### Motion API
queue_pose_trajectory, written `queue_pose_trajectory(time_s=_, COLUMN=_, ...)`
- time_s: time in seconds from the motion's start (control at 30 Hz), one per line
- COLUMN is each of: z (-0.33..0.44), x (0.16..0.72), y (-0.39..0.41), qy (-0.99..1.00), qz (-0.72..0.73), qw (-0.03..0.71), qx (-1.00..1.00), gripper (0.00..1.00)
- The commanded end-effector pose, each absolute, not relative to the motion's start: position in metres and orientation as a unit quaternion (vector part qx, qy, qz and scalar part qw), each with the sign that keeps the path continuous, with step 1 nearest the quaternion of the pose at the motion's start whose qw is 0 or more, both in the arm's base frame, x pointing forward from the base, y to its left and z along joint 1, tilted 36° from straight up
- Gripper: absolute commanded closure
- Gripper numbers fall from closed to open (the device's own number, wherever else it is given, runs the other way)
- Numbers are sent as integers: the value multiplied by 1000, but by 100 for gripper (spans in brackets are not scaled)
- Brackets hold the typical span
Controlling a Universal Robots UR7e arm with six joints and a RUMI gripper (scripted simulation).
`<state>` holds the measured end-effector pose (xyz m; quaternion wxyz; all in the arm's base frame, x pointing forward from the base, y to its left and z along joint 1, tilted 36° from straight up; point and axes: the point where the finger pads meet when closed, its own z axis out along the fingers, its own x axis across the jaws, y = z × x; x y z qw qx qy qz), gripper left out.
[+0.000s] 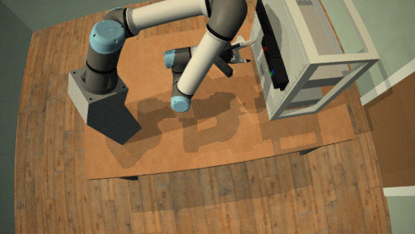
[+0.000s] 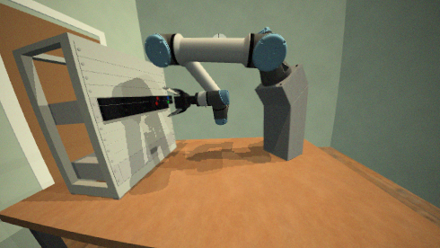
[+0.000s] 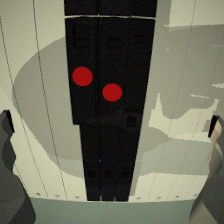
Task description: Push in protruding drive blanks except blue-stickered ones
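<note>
The rack (image 1: 312,59) (image 2: 112,180) stands upright on the table. A black band of drive blanks (image 1: 275,64) (image 2: 126,107) (image 3: 110,55) crosses its pale front. A red sticker (image 3: 82,76) and a second red sticker (image 3: 112,92) sit on neighbouring blanks; the left one's lower end stands proud at a step in the wrist view. A blue sticker (image 1: 272,71) (image 2: 168,98) and a green one (image 1: 271,74) (image 2: 168,101) show in the top and exterior views, not in the wrist view. My gripper (image 1: 251,51) (image 2: 167,102) (image 3: 112,114) is open and empty before the band, fingers either side. Contact cannot be told.
The table (image 1: 203,157) (image 2: 251,198) carries the arm's grey pedestal (image 1: 106,114) (image 2: 287,117) opposite the rack's front. The arm's links hang above the table between them. Shadows of the arm fall across the rack's front. Exact protrusion of most blanks is hard to read.
</note>
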<state>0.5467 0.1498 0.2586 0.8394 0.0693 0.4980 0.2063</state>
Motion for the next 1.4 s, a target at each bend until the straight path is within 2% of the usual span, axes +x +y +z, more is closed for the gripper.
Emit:
queue_pose_trajectory(time_s=0.0, z=264, x=545, y=143, qy=498, qz=206, qw=840, qx=69, gripper=0)
queue_pose_trajectory(time_s=1.37, z=276, x=539, y=125, qy=498, qz=206, qw=840, qx=69, gripper=0)
